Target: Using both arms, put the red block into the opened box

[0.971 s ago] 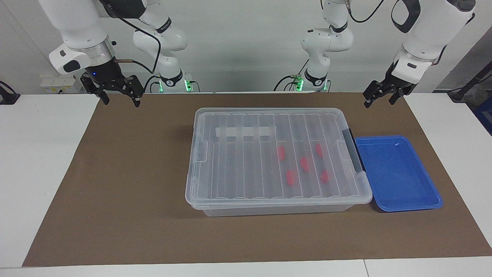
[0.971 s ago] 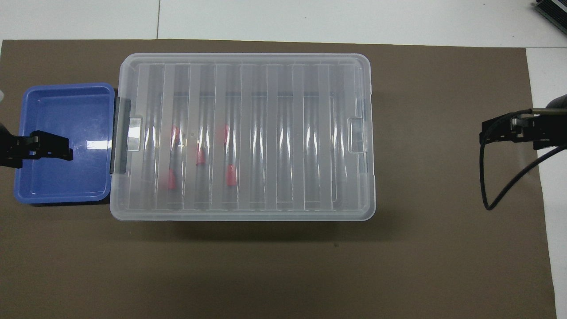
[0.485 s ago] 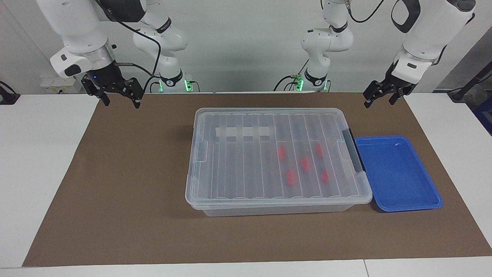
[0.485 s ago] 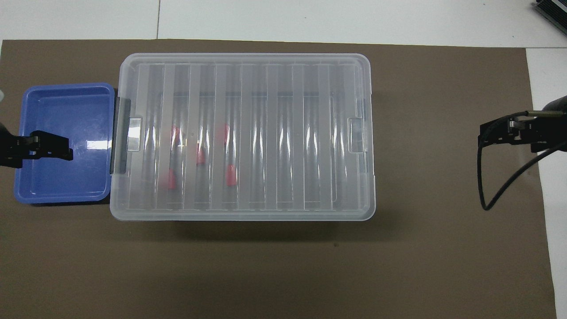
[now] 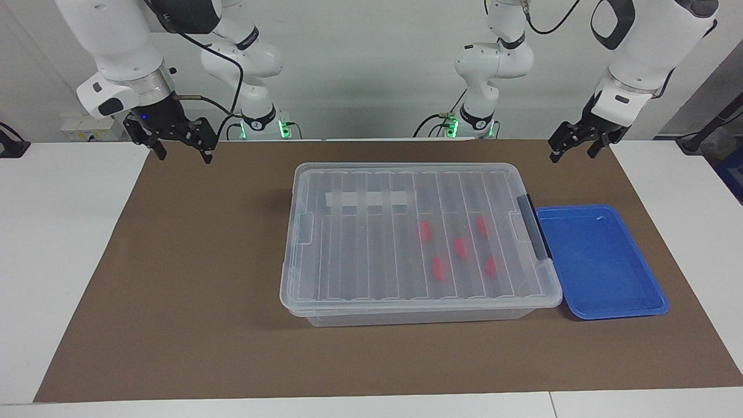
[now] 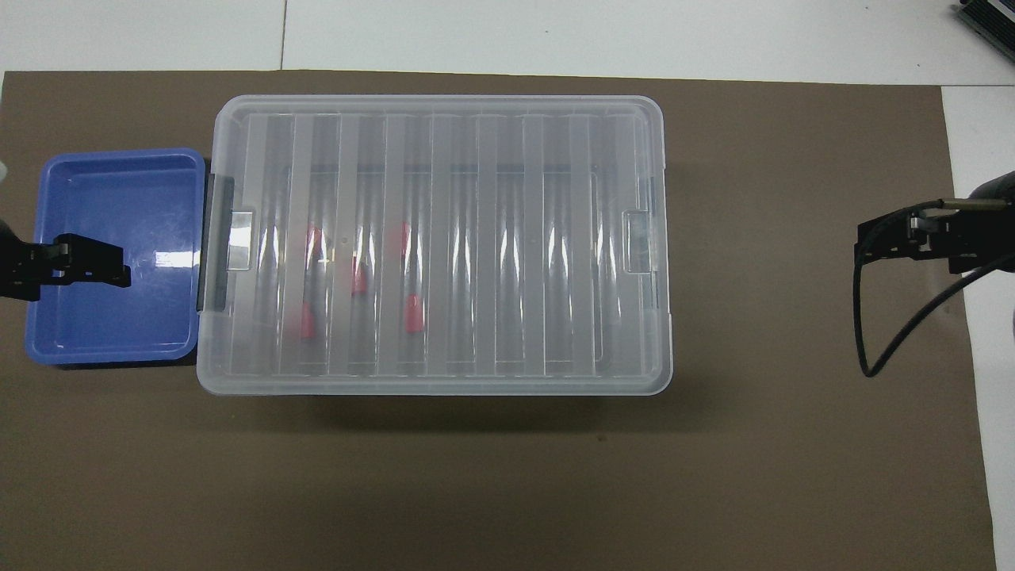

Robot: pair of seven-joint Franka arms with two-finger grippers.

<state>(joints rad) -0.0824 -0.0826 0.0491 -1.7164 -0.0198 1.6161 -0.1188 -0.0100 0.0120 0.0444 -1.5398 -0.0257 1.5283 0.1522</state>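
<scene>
Brown matting [image 5: 191, 302] covers the middle of my white table [image 5: 52, 244], with a pale wall at my back. On the mat sits the box [image 5: 371, 290], clear plastic with its ribbed lid [image 5: 360, 255] on top, and a black handle [image 5: 535, 226] at the end toward my left arm. Through the lid I can make out five red blocks [image 5: 460, 248] lying on the box floor, clustered in the half toward the handle — I cannot tell one from another. A frosted strip [image 5: 371, 199] shows on the lid near the edge closest to me; if anything is written on it, I cannot read it. No brand or label is legible anywhere on the box. Just beside the handle end lies a shallow blue tray [image 5: 603, 302], with nothing in it that I can see. My left gripper [image 5: 573, 148] hangs in the air over the mat's end toward my left, above the tray's end, its fingers spread apart and holding nothing. My right gripper [image 5: 182, 152] hangs over the middle of the mat's edge toward my right arm's end — well apart from the box — with fingers [image 5: 158, 152] likewise spread wide and empty, a black cable [image 6: 896, 333] looping down from the wrist.
</scene>
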